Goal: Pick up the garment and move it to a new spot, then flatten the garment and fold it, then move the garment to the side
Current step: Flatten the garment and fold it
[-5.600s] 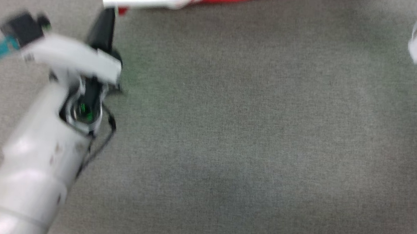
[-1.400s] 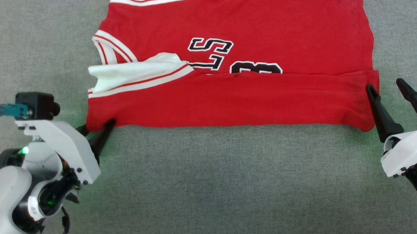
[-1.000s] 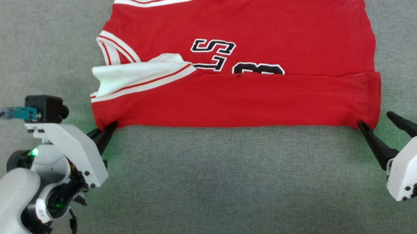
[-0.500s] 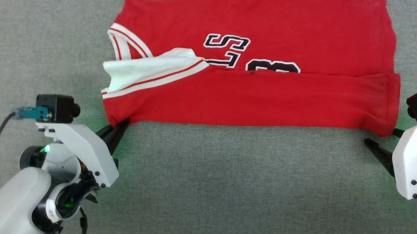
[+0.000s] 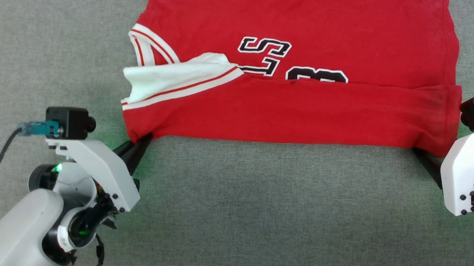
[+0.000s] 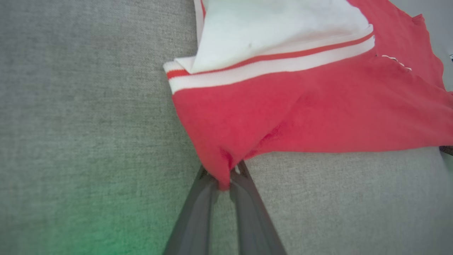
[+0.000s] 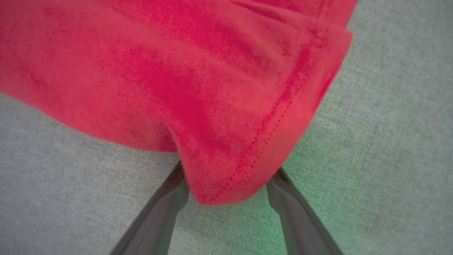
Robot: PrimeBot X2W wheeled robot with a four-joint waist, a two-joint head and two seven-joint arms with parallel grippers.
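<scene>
Head view gives you the garment (image 5: 294, 107) spread flat on the grey cloth surface (image 5: 257, 214), its near long edge doubled up over the body so that the fold covers the lower part of the black-and-white lettering (image 5: 264, 56), and a white sleeve (image 5: 171, 82) with its red-striped band lies turned in across the left end. Your left gripper (image 5: 138, 140) sits at the near left corner, and on the left wrist view you can see both dark fingers pressed together with a small tuck of red fabric pinched between the tips, the cloth rising a little off the surface there. Over on the right wrist view, your right gripper (image 7: 229, 173) has its jaws spread wide, one finger on each side of the stitched hem corner, which droops down between them; the fingers flank the fabric without clamping it, and the corner hides both tips
</scene>
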